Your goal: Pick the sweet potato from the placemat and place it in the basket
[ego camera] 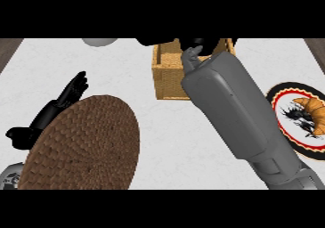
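1. At the far left my left hand [62,100] rested with its black fingers straight and relaxed, pointing up and away, holding nothing. Its wrist and lower palm were hidden behind the round brown woven placemat [86,142].
2. That placemat stood tilted in my view and was cut off at its lower edge; nothing lay on the part I could see. A grey rounded piece [7,176] of my left arm peeked out at its lower left.
3. A pale grey rounded object [99,41] was cut off at the top edge, so I could not make out what it was.
4. My right forearm [240,118] ran diagonally up to the light wooden woven basket [166,73] and covered most of it.
5. My right hand [191,51] was over the basket, mostly cut off; I could not tell whether it was open or closed.
6. The sweet potato was nowhere visible to me.
7. At the right, a croissant [310,109] lay on a round dark-rimmed patterned plate [286,91], cut off by the edge.
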Available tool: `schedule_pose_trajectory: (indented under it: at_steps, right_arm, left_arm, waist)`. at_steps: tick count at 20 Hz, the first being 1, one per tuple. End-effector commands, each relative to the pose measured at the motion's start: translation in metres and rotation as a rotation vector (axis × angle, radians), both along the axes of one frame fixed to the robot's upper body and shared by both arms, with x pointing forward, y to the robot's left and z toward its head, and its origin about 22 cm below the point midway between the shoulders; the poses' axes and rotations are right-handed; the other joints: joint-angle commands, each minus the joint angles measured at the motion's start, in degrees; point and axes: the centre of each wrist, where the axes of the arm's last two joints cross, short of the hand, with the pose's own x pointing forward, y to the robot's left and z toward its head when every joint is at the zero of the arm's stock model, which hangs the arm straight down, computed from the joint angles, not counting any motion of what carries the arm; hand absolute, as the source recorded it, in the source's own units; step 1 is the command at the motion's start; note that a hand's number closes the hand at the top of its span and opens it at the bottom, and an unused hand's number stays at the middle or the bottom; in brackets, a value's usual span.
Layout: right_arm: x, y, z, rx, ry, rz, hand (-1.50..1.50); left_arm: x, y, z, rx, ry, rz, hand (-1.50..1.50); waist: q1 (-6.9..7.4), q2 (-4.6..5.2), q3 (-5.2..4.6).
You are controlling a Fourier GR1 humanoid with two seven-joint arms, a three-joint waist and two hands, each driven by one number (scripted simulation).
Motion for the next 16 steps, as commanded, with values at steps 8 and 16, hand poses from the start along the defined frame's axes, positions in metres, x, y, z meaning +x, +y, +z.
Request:
schedule_pose_trajectory:
  at_steps: [8, 16]
  right_arm:
    - [0.035, -0.024, -0.062, -0.052, -0.082, -0.06, 1.5]
    - [0.057, -0.072, -0.066, 0.095, -0.161, -0.131, -1.5]
  left_arm:
    - [-0.003, 0.003, 0.001, -0.002, -0.006, 0.001, 0.0]
    - [0.022, 0.0, 0.001, -0.006, -0.006, -0.007, 0.0]
  waist:
    - [0.33, 0.1, -0.01]
    - [0.01, 0.27, 0.0]
